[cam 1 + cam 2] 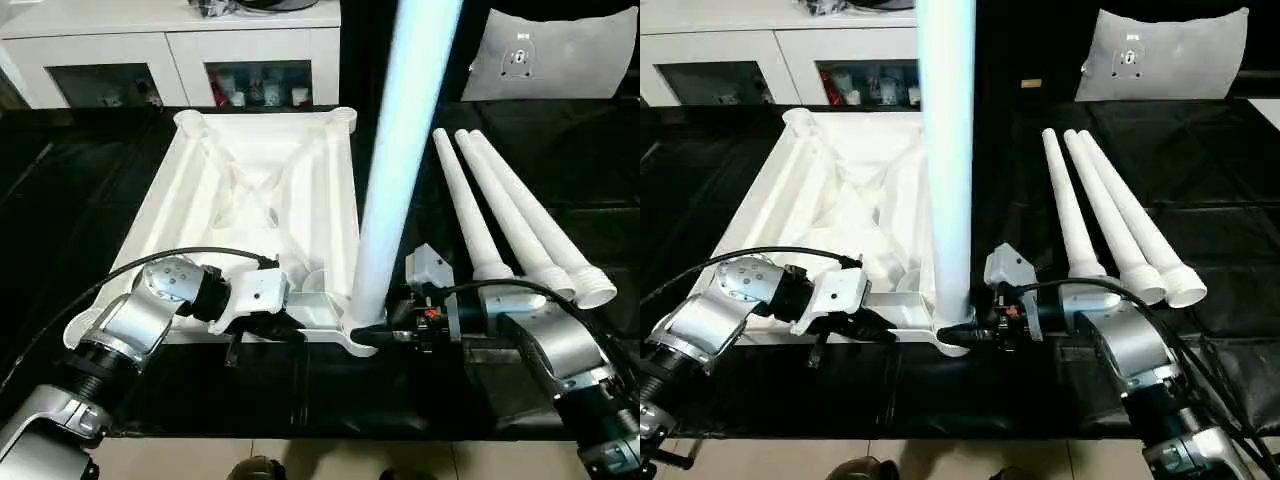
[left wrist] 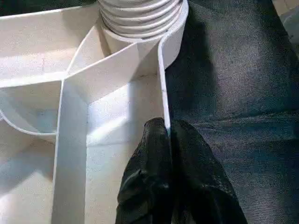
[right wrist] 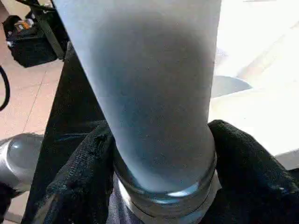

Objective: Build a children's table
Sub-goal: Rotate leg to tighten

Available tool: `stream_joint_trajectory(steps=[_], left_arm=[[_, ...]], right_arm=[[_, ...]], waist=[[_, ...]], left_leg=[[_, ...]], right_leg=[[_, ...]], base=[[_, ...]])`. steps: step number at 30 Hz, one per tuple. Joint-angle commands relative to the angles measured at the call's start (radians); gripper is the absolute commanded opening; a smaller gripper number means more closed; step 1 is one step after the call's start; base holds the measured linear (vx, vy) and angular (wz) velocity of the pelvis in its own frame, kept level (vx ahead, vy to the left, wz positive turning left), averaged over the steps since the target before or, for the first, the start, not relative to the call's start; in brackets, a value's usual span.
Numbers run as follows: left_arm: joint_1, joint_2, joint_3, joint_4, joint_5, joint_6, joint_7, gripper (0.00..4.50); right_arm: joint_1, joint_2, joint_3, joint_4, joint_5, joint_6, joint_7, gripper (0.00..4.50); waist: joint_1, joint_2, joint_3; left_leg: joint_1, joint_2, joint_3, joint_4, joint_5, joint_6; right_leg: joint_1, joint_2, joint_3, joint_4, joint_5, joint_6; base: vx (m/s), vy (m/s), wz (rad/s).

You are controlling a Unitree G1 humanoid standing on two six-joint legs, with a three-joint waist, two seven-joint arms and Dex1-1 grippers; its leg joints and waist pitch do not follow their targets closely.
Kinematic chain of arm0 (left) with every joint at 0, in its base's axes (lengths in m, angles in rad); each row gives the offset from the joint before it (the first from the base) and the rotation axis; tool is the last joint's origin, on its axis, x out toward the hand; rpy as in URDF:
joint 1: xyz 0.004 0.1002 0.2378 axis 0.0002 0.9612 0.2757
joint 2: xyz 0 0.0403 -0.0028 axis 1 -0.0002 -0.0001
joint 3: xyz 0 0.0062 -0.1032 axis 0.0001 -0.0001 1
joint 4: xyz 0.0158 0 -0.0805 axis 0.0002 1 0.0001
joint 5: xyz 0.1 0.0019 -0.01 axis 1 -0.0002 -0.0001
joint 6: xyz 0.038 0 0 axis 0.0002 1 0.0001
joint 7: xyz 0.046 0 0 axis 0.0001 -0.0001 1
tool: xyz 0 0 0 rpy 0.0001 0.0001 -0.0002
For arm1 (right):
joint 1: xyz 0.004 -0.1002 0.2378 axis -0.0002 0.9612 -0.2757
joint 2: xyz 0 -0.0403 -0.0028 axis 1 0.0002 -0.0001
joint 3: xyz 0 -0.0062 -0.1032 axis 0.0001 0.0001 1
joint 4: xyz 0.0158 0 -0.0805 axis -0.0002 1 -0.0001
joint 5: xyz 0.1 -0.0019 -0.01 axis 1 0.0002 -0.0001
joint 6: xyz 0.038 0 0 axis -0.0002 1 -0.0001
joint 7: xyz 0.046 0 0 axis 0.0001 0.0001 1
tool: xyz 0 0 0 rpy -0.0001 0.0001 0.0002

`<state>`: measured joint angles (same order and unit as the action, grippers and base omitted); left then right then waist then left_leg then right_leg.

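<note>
My left gripper (image 2: 166, 133) is pinched tight on the thin raised rim of the tabletop (image 1: 250, 190), which lies upside down on the black mat (image 1: 1200, 260), ribs up. One finger sits inside the rim and the other outside, and the corner socket (image 2: 140, 32) is just ahead of my fingertips along that same edge. My right gripper (image 3: 161, 154) comes in from the opposite side of that socket, its two black fingers (image 3: 79, 182) cupped around the base of the upright leg (image 1: 400, 150), just above the threaded collar. I cannot say for sure how firmly they bear on it; they hug both flanks of the leg and look closed onto it.

The leg stands in the socket between my two hands and rises well above them. The three spare legs (image 1: 520, 220) lie side by side on the mat beyond my right gripper, thick ends towards me.

I judge all of this to be light, hollow white plastic: stiff enough to hold its shape, but smooth and slippery under my pads. The tapered leg is best taken low, near the collar, where it is thickest and a twist carries straight into the thread; higher up it would lever sideways and could bind. The rim is thin and may flex, so I keep my left hold close to the corner, where the ribs meet and stiffen it, to stop the top turning with the leg.
</note>
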<state>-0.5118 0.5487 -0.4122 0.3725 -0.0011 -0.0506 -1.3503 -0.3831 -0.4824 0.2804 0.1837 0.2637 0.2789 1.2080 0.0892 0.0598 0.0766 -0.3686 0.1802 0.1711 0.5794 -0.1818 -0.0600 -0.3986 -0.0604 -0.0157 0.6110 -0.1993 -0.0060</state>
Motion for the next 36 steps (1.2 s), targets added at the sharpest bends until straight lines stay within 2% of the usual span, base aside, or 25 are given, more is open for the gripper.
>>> stream_joint_trajectory(steps=[1, 4, 5, 7, 8, 9, 10, 12, 13, 14, 15, 16, 17, 18, 19, 21, 22, 25, 26, 27, 30, 33, 34, 36], left_arm=[[0.019, 0.015, -0.058, 0.021, 0.051, -0.001, -0.039, 0.00], [0.021, 0.012, -0.052, 0.019, 0.049, 0.009, -0.029, 0.00], [0.026, -0.013, -0.016, -0.007, 0.030, 0.091, 0.038, 0.00], [0.029, -0.027, 0.003, -0.022, 0.020, 0.133, 0.073, 0.00], [0.041, -0.062, 0.038, -0.076, 0.002, 0.223, 0.152, 0.00], [0.042, -0.064, 0.040, -0.079, 0.002, 0.228, 0.157, 0.00], [0.048, -0.078, 0.050, -0.099, -0.001, 0.258, 0.187, 0.00], [0.059, -0.113, 0.068, -0.140, -0.005, 0.323, 0.250, 0.00], [0.059, -0.114, 0.069, -0.142, -0.006, 0.327, 0.253, 0.00], [0.071, -0.159, 0.086, -0.189, -0.001, 0.403, 0.327, 0.00], [0.071, -0.159, 0.086, -0.189, -0.001, 0.403, 0.327, 0.00], [0.080, -0.199, 0.098, -0.227, 0.011, 0.466, 0.388, 0.00], [0.084, -0.237, 0.106, -0.252, 0.029, 0.513, 0.445, 0.00], [0.085, -0.246, 0.108, -0.259, 0.033, 0.525, 0.458, 0.00], [0.089, -0.316, 0.118, -0.303, 0.066, 0.608, 0.558, 0.00], [0.087, -0.338, 0.117, -0.317, 0.076, 0.634, 0.594, 0.00], [0.087, -0.371, 0.109, -0.343, 0.088, 0.674, 0.639, 0.00], [0.091, -0.401, 0.096, -0.370, 0.097, 0.702, 0.665, 0.00], [0.096, -0.402, 0.075, -0.390, 0.108, 0.711, 0.660, 0.00], [0.098, -0.393, 0.069, -0.394, 0.113, 0.709, 0.650, 0.00], [0.105, -0.373, 0.064, -0.409, 0.122, 0.721, 0.636, 0.00], [0.115, -0.301, 0.066, -0.410, 0.116, 0.699, 0.583, 0.00], [0.118, -0.284, 0.069, -0.411, 0.110, 0.697, 0.570, 0.00], [0.119, -0.246, 0.070, -0.408, 0.101, 0.679, 0.534, 0.00]], right_arm=[[0.002, 0.009, 0.016, -0.004, 0.000, 0.003, 0.020, 2.76], [0.011, 0.010, 0.016, -0.014, 0.005, 0.011, 0.019, 2.75], [0.049, 0.033, 0.002, -0.048, 0.019, 0.052, -0.040, 2.74], [0.067, 0.048, -0.009, -0.062, 0.027, 0.073, -0.075, 2.74], [0.107, 0.095, -0.029, -0.080, 0.010, 0.086, -0.189, 2.74], [0.110, 0.098, -0.030, -0.081, 0.009, 0.086, -0.196, 2.74], [0.123, 0.119, -0.037, -0.085, 0.001, 0.089, -0.238, 2.74], [0.144, 0.167, -0.052, -0.088, -0.010, 0.102, -0.324, 2.74], [0.145, 0.169, -0.052, -0.088, -0.010, 0.103, -0.328, 2.74], [0.161, 0.229, -0.063, -0.088, -0.024, 0.118, -0.421, 2.74], [0.161, 0.229, -0.063, -0.088, -0.024, 0.118, -0.421, 2.74], [0.170, 0.280, -0.071, -0.086, -0.038, 0.132, -0.495, 2.74], [0.168, 0.329, -0.078, -0.074, -0.053, 0.137, -0.564, 2.73], [0.167, 0.340, -0.080, -0.072, -0.056, 0.139, -0.581, 2.73], [0.152, 0.429, -0.098, -0.045, -0.082, 0.147, -0.712, 2.73], [0.143, 0.459, -0.106, -0.034, -0.086, 0.150, -0.758, 2.73], [0.127, 0.505, -0.116, -0.017, -0.099, 0.151, -0.830, 2.73], [0.110, 0.541, -0.114, -0.001, -0.123, 0.135, -0.886, 2.73], [0.106, 0.551, -0.106, -0.001, -0.131, 0.109, -0.884, 3.08], [0.109, 0.549, -0.106, -0.004, -0.135, 0.099, -0.882, 3.08], [0.119, 0.550, -0.114, -0.014, -0.145, 0.092, -0.882, 3.47], [0.145, 0.516, -0.131, -0.047, -0.129, 0.088, -0.845, 3.74], [0.150, 0.504, -0.136, -0.055, -0.126, 0.083, -0.835, 3.74], [0.160, 0.480, -0.151, -0.073, -0.111, 0.077, -0.808, 3.94]], waist=[[-0.006, -0.008, -0.054], [-0.007, -0.007, -0.051], [-0.008, -0.008, -0.045], [-0.007, -0.009, -0.040], [-0.009, -0.011, -0.037], [-0.012, -0.014, -0.032], [-0.015, -0.011, -0.028], [-0.021, -0.014, -0.020], [-0.024, -0.013, -0.019], [-0.031, -0.014, -0.017], [-0.035, -0.014, -0.013], [-0.041, -0.016, -0.011], [-0.049, -0.014, -0.011], [-0.058, -0.013, -0.010], [-0.064, -0.012, -0.009], [-0.068, -0.012, -0.011], [-0.074, -0.011, -0.011], [-0.079, -0.010, -0.008], [-0.079, -0.014, -0.010], [-0.078, -0.012, -0.011], [-0.078, -0.010, -0.016], [-0.076, -0.006, -0.023], [-0.078, -0.006, -0.027], [-0.077, -0.004, -0.029]], left_leg=[[0.009, 0.041, -0.007, -0.065, -0.203, 0.034], [0.011, 0.041, -0.008, -0.068, -0.222, 0.028], [0.009, 0.042, -0.007, -0.071, -0.228, 0.027], [0.013, 0.043, -0.009, -0.076, -0.255, 0.020], [0.012, 0.042, -0.010, -0.078, -0.267, 0.019], [0.011, 0.045, -0.009, -0.083, -0.271, 0.011], [0.016, 0.040, -0.013, -0.085, -0.323, -0.005], [0.017, 0.039, -0.018, -0.091, -0.361, -0.014], [0.018, 0.040, -0.018, -0.092, -0.373, -0.021], [0.020, 0.038, -0.021, -0.092, -0.397, -0.025], [0.018, 0.040, -0.024, -0.095, -0.401, -0.029], [0.016, 0.035, -0.027, -0.097, -0.415, -0.026], [0.013, 0.037, -0.029, -0.101, -0.413, -0.029], [0.012, 0.037, -0.030, -0.104, -0.409, -0.029], [0.013, 0.036, -0.028, -0.106, -0.407, -0.031], [0.009, 0.034, -0.033, -0.107, -0.397, -0.027], [0.004, 0.034, -0.031, -0.111, -0.380, -0.023], [0.008, 0.034, -0.026, -0.108, -0.392, -0.019], [0.009, 0.034, -0.025, -0.108, -0.390, -0.017], [0.008, 0.035, -0.025, -0.108, -0.386, -0.016], [0.001, 0.036, -0.020, -0.104, -0.315, 0.000], [0.002, 0.034, -0.015, -0.098, -0.269, 0.012], [-0.001, 0.033, -0.015, -0.094, -0.228, 0.016], [-0.001, 0.033, -0.012, -0.090, -0.178, 0.026]], right_leg=[[0.040, -0.064, 0.032, -0.075, -0.189, -0.237], [0.039, -0.065, 0.033, -0.078, -0.219, -0.231], [0.036, -0.064, 0.034, -0.079, -0.226, -0.229], [0.032, -0.065, 0.036, -0.085, -0.277, -0.219], [0.032, -0.065, 0.035, -0.088, -0.303, -0.212], [0.030, -0.066, 0.038, -0.088, -0.315, -0.207], [0.023, -0.068, 0.037, -0.099, -0.425, -0.180], [0.017, -0.067, 0.037, -0.108, -0.514, -0.142], [0.015, -0.067, 0.039, -0.108, -0.527, -0.135], [0.011, -0.069, 0.039, -0.114, -0.570, -0.120], [0.010, -0.071, 0.039, -0.113, -0.575, -0.118], [0.010, -0.070, 0.035, -0.120, -0.610, -0.101], [0.010, -0.070, 0.034, -0.119, -0.607, -0.095], [0.010, -0.070, 0.033, -0.122, -0.593, -0.092], [0.007, -0.067, 0.034, -0.125, -0.576, -0.096], [0.014, -0.069, 0.029, -0.125, -0.563, -0.094], [0.014, -0.065, 0.030, -0.124, -0.501, -0.100], [0.007, -0.062, 0.034, -0.127, -0.450, -0.109], [0.009, -0.062, 0.034, -0.126, -0.439, -0.110], [0.010, -0.062, 0.035, -0.124, -0.422, -0.113], [0.020, -0.060, 0.036, -0.113, -0.282, -0.144], [0.026, -0.059, 0.034, -0.108, -0.210, -0.169], [0.032, -0.059, 0.034, -0.100, -0.146, -0.186], [0.036, -0.056, 0.032, -0.094, -0.056, -0.210]], base=[[0.000, 0.000, 0.00], [0.000, 0.000, 0.00], [0.000, 0.000, 0.00], [0.000, 0.000, 0.00], [0.000, 0.000, 0.00], [0.000, 0.000, 0.00], [0.000, 0.000, 0.00], [0.000, 0.000, 0.00], [0.000, 0.000, 0.00], [0.000, 0.000, 0.00], [0.000, 0.000, 0.00], [0.000, 0.000, 0.00], [0.000, 0.000, 0.00], [0.000, 0.000, 0.00], [0.000, 0.000, 0.00], [0.000, 0.000, 0.00], [0.000, 0.000, 0.00], [0.000, 0.000, 0.00], [0.000, 0.000, 0.00], [0.000, 0.000, 0.00], [0.027, -0.008, 0.01], [0.040, -0.014, 0.01], [0.063, -0.028, 0.01], [0.058, -0.029, 0.00]])
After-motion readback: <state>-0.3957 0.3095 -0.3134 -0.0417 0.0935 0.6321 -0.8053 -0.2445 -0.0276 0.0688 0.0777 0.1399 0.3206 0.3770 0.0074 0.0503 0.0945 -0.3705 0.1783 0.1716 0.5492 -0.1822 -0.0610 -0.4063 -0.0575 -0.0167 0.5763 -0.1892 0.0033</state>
